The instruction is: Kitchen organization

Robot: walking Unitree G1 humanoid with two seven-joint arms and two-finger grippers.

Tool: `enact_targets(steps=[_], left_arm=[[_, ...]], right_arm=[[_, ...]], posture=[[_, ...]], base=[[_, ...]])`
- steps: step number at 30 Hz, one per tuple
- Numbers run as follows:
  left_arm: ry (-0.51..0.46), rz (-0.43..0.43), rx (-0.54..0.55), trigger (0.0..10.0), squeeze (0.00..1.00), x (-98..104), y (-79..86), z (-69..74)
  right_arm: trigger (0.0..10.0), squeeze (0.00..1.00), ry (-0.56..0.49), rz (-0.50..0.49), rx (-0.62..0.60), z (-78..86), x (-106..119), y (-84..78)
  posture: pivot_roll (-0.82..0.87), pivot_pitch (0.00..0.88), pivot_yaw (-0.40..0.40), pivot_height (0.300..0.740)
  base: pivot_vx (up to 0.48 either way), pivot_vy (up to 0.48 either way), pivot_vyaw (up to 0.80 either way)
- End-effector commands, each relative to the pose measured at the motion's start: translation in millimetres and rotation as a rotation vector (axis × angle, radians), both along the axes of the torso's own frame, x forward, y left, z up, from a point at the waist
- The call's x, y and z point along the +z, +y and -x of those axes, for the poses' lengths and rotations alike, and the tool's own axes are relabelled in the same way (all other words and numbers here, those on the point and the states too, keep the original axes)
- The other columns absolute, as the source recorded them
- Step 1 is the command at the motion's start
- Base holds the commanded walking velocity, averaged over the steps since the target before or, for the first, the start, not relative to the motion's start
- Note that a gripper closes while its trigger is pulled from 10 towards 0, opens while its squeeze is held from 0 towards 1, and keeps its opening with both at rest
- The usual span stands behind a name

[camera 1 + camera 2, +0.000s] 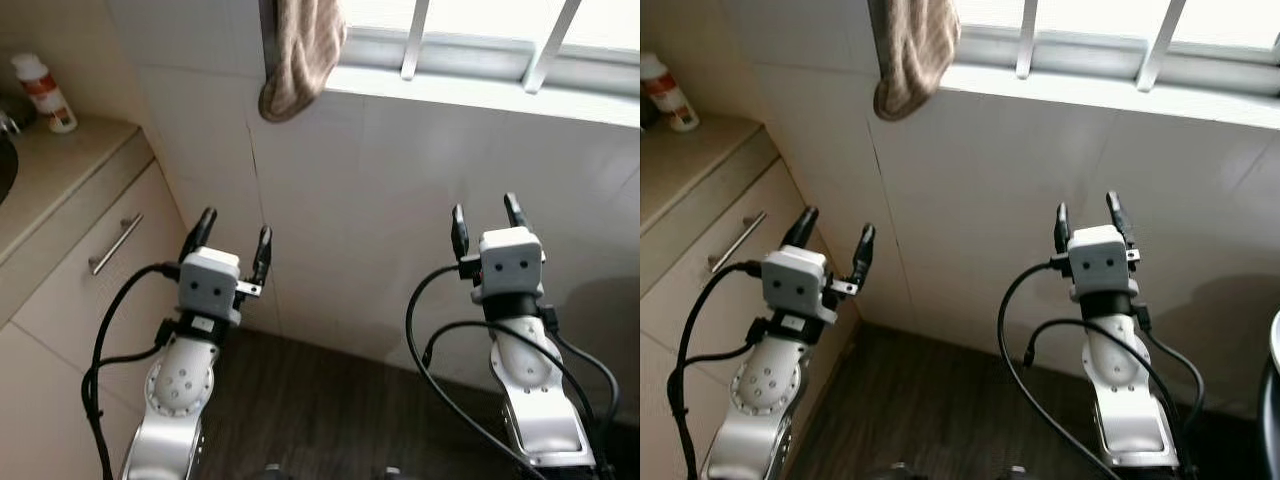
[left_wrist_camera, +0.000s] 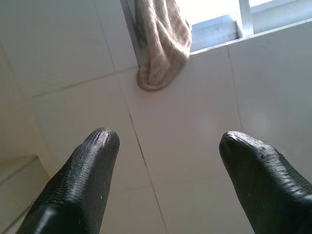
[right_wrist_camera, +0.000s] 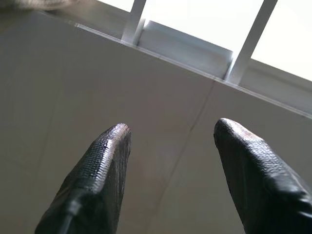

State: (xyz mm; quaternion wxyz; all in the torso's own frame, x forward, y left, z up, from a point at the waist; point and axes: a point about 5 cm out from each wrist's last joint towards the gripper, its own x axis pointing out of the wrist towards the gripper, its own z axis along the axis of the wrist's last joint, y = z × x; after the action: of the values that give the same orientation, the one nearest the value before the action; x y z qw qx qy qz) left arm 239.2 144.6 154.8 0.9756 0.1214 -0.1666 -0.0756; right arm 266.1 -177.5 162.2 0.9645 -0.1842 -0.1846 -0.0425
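A beige cloth (image 1: 300, 55) hangs from the window frame at the top of the tiled wall, also seen as the cloth (image 2: 163, 44) in the left wrist view. My left gripper (image 1: 236, 240) is raised in front of the wall below the cloth, open and holding nothing. My right gripper (image 1: 486, 220) is held up further right, facing bare tiles under the window sill, also open and holding nothing. A white bottle (image 1: 43, 92) with a red label stands on the counter at the far left.
A beige counter (image 1: 60, 165) with a drawer handle (image 1: 115, 243) runs along the left, with a sink edge (image 1: 6, 160) at its far end. White window bars (image 1: 545, 40) span the top. Dark wood floor (image 1: 320, 400) lies below the wall.
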Motion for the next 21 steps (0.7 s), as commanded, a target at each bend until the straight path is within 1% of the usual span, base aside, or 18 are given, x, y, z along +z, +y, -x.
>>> enact_targets(steps=[1, 2, 9, 19, 21], left_arm=[[-0.007, 0.001, -0.018, 10.0, 0.0, 1.3, -3.7, 0.9], [-0.007, 0.001, -0.018, 10.0, 0.0, 1.3, -3.7, 0.9], [-0.005, -0.003, -0.02, 10.0, 0.0, 0.7, -4.1, 1.6], [0.004, -0.012, -0.019, 10.0, 0.0, -0.7, -4.3, 0.9], [0.004, -0.016, -0.02, 10.0, 0.0, -0.9, -4.3, 0.8]], right_arm=[[10.0, 0.0, 0.005, -0.012, -0.017, 0.4, -0.5, -4.2], [10.0, 0.0, 0.005, -0.012, -0.017, 0.4, -0.5, -4.2], [10.0, 0.0, 0.01, -0.022, -0.021, 0.7, -1.0, -4.7], [10.0, 0.0, 0.012, -0.018, -0.018, -0.2, -1.5, -4.2], [10.0, 0.0, 0.011, -0.018, -0.017, -0.3, -1.6, -4.0]], posture=[[0.0, 0.062, -0.001, 0.74], [0.0, 0.062, -0.001, 0.74], [0.0, 0.064, -0.001, 0.74], [0.0, 0.062, -0.002, 0.74], [0.0, 0.061, -0.002, 0.74]], base=[[0.0, 0.0, -0.8], [0.0, 0.0, -0.8], [0.0, 0.0, 0.0], [0.0, 0.0, -0.8], [0.0, -0.412, 0.0]])
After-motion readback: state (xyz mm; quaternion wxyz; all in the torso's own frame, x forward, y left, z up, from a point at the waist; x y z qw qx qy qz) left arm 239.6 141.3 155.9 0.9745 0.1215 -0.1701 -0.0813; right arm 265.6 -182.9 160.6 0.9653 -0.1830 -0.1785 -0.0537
